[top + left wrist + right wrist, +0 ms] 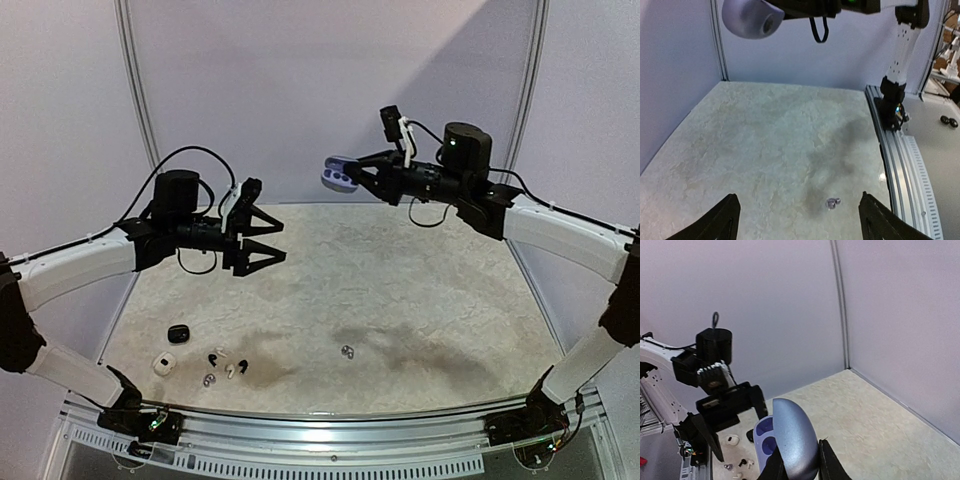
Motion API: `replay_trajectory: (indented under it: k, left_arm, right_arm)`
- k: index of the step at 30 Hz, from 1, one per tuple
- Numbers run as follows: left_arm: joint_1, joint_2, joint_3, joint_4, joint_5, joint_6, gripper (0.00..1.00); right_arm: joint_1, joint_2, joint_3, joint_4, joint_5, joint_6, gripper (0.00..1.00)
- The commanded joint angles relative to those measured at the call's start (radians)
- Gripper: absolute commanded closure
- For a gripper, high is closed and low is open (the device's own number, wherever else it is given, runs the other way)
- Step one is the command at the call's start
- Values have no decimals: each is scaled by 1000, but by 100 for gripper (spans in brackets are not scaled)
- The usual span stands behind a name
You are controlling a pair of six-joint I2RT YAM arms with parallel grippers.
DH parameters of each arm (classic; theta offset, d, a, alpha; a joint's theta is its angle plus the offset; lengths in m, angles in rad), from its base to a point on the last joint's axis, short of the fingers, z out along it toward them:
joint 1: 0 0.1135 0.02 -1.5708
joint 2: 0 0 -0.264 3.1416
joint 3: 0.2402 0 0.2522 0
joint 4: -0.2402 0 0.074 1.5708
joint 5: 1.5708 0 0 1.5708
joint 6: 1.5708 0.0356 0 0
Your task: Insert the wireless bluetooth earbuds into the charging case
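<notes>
Your right end effector pinches the lavender charging case, its lid open, in the air over the far part of the table. Your left end effector is spread wide, with nothing between its fingers. One earbud lies alone near the middle of the table. The other earbuds lie together at the near left side, beside a black case and a white case.
</notes>
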Motion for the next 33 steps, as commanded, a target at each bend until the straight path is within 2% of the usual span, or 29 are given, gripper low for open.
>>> replay_trajectory:
  k: [1,4,7,12,16,20,24,29,31,33]
  left_arm:
    - [30,14,-50,313,119,-130,15]
    - [30,-25,-128,411,83,-145,10]
    - [27,-66,-156,385,79,-153,9]
    - [-20,-71,-177,395,34,-170,13]
    - [-64,-65,-207,470,2,-223,18]
    - [-84,-69,-223,535,-26,-281,28]
    - [-92,-80,-234,525,-2,-283,45]
    - [-97,-90,-246,518,22,-263,62]
    - [-98,-91,-246,514,30,-264,63]
    - [-99,-92,-250,509,32,-261,58]
  right_arm:
    - [59,88,93,50,-74,31,90]
    - [81,106,84,31,-104,-2,89]
    - [114,104,75,-2,-87,-28,89]
    - [192,86,39,-10,-1,-52,88]
    - [236,83,25,-39,56,-60,88]
    - [270,65,5,-61,99,-82,88]
    - [281,47,-22,-46,135,-75,89]
    - [286,47,-26,-26,158,-74,89]
    - [286,47,-26,-14,159,-73,89]
    - [286,47,-26,-7,158,-71,89]
